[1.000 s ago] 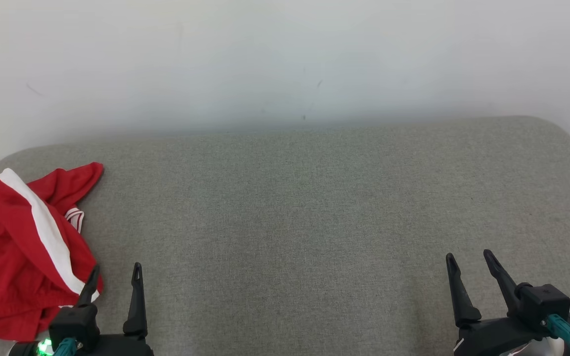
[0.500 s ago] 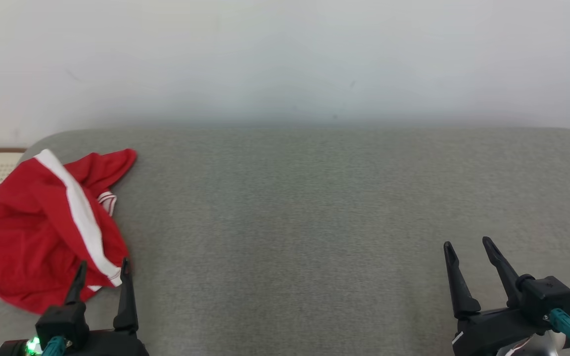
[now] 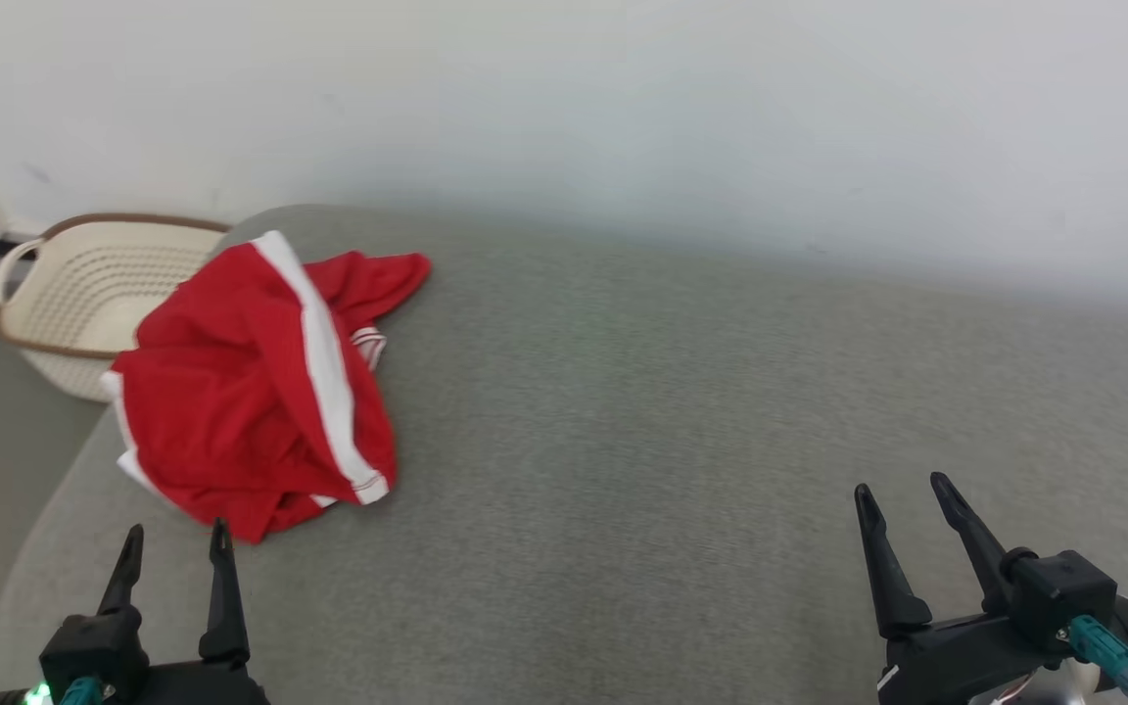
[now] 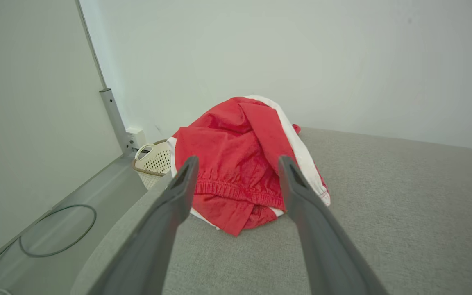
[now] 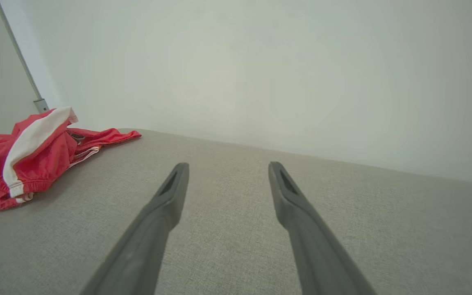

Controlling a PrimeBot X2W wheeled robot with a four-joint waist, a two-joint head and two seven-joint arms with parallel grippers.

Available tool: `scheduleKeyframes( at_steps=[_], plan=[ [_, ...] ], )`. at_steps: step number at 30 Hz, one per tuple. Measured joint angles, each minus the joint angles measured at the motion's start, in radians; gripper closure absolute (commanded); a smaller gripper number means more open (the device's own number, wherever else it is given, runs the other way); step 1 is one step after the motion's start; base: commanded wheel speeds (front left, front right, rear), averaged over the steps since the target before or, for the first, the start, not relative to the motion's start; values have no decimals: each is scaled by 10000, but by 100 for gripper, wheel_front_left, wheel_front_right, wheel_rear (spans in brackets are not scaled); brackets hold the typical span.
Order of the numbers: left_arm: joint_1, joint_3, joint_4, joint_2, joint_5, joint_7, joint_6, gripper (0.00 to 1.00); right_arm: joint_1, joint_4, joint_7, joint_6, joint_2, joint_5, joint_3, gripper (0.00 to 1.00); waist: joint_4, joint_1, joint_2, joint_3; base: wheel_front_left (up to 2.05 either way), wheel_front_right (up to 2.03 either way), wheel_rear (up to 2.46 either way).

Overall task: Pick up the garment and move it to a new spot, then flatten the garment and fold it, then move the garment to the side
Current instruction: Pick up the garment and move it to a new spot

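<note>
The garment (image 3: 251, 392) is a crumpled red pair of shorts with a white side stripe, lying near the left end of the grey padded surface (image 3: 672, 411). My left gripper (image 3: 177, 534) stands open just short of its near edge, touching nothing. In the left wrist view the garment (image 4: 240, 164) sits straight ahead beyond the open left gripper (image 4: 236, 164), elastic waistband facing me. My right gripper (image 3: 902, 490) is open and empty at the lower right, far from the cloth. The right wrist view has the garment (image 5: 27, 155) at far left and the right gripper (image 5: 228, 168) over bare fabric.
A cream woven basket (image 3: 84, 284) with a brown rim stands on the floor past the surface's left end, also the basket (image 4: 152, 157) in the left wrist view. A white wall runs behind. A cable loop (image 4: 55, 231) lies on the floor at left.
The head camera has turned left, so the garment now sits further right in the picture and the basket has come into view. Both grippers stay open and empty.
</note>
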Motion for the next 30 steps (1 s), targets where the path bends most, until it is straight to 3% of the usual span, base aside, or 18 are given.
scheduleKeyframes(
  at_steps=[14,30],
  plan=[
    [136,115,-82,81,-169,-10,119,0,-102,54,-25,0,111,27,236,0,1755,0,0,8,0,0,0],
    [107,58,-171,86,-288,-4,240,0,-111,105,-25,-2,107,75,274,0,1861,0,0,102,0,0,0]
  ],
)
